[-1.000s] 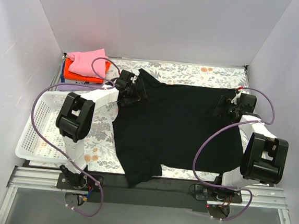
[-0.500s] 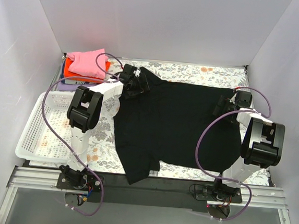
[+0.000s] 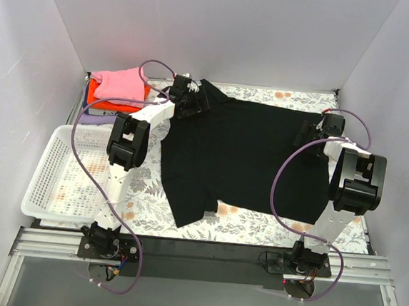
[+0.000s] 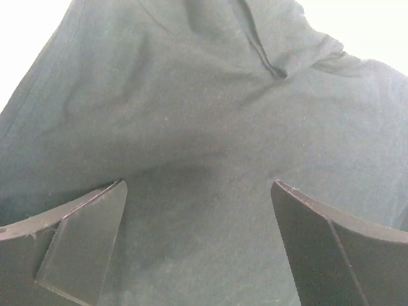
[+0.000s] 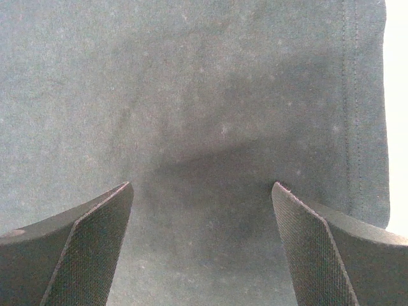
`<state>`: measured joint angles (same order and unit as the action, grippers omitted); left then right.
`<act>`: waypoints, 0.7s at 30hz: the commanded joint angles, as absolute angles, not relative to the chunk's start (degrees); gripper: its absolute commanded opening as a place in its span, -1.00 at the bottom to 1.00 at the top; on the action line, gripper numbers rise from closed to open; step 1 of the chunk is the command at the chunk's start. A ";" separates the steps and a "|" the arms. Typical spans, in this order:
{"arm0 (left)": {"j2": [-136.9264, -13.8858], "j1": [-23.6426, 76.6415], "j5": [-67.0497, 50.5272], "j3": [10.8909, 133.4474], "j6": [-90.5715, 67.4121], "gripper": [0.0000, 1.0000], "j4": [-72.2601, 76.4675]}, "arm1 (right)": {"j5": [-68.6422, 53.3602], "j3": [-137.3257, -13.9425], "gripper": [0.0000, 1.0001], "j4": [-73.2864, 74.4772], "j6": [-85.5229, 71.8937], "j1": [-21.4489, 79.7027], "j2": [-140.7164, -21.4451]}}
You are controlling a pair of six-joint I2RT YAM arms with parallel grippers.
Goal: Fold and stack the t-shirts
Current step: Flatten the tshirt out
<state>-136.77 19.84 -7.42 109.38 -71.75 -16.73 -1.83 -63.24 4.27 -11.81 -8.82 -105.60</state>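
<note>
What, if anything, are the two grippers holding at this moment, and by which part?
Nothing is gripped: the left gripper and the right gripper both stand open, with the black t-shirt lying flat between their fingers, unpinched.

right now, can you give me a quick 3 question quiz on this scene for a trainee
1. Which tee lies topmost in the far left corner? A black, B pink, C lilac.
2. True or false: the left gripper is open over the black t-shirt.
3. Fill in: the white basket sits on the ___ arm's side.

Key:
1. B: the pink tee lies on the orange one.
2. True.
3. Left.
</note>
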 commanded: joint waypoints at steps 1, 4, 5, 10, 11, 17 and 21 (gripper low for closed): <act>-138.95 19.34 -7.03 115.02 -67.68 0.94 -20.30 | -2.54 -65.73 0.91 6.59 -12.48 -8.53 -106.97; -137.65 19.34 -7.73 118.55 -66.36 0.94 -20.65 | -3.42 -67.23 0.91 7.29 -12.04 -8.53 -104.52; -136.94 19.42 -8.00 120.30 -66.01 0.94 -20.65 | -3.69 -67.41 0.91 7.64 -11.61 -8.53 -103.63; -127.13 19.86 -5.81 117.26 -65.83 0.95 -20.83 | -2.91 -65.75 0.92 9.31 -11.16 -8.35 -94.51; -125.18 19.95 -5.45 115.68 -65.83 0.95 -20.83 | -2.47 -64.26 0.92 9.66 -10.81 -8.35 -93.18; -111.28 20.04 -2.55 95.39 -68.11 0.95 -20.74 | -0.35 -57.32 0.92 12.22 -10.11 -8.26 -84.56; -104.61 20.21 -2.72 83.17 -70.75 0.95 -19.17 | -0.35 -53.01 0.92 12.39 -10.20 -8.00 -80.95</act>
